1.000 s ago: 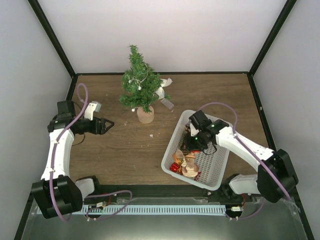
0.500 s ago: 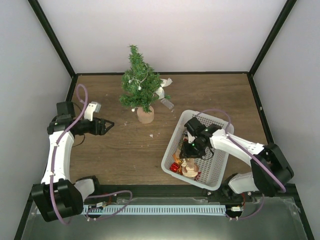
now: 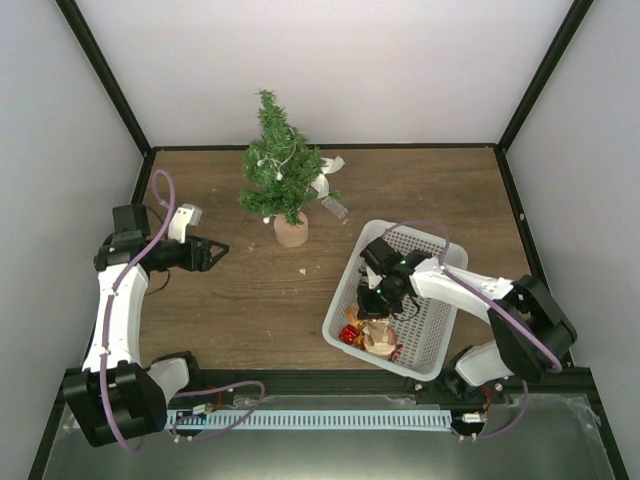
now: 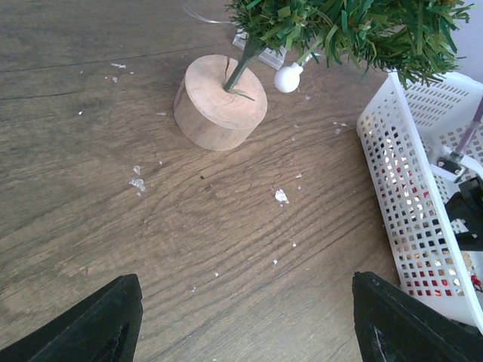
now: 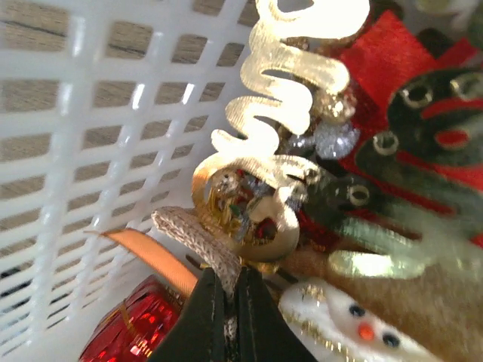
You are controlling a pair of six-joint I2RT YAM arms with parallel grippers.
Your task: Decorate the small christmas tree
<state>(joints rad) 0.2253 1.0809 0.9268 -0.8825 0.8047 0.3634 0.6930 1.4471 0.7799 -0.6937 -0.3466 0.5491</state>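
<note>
Several ornaments are crowding around the right fingers (image 5: 207, 317) inside the white mesh basket (image 3: 446, 311). An open loop of a gold script cut-out is lying just beyond their tips, and the rest of the cut-out (image 5: 294, 83) is stretching away past it. A shiny red ornament (image 5: 132, 324) is sitting just to their left against the basket wall, and a small snowman figure (image 5: 339, 317) is resting just to their right. These fingers are pressing together, pinching the end of a tan woven loop (image 5: 192, 234) beside the gold cut-out.

The left fingers (image 4: 106, 320) are hovering spread wide over the wooden bench (image 4: 113, 188), gripping nothing. The small christmas tree (image 4: 339, 23) is standing upright ahead of them, well apart, on its round wooden base (image 4: 220, 102). A white bead (image 4: 287, 78) is hanging from a low branch, and pale flecks (image 4: 281, 196) are lying on the bench between tree and fingers. The basket's wall is sitting ahead and to their right.
</note>
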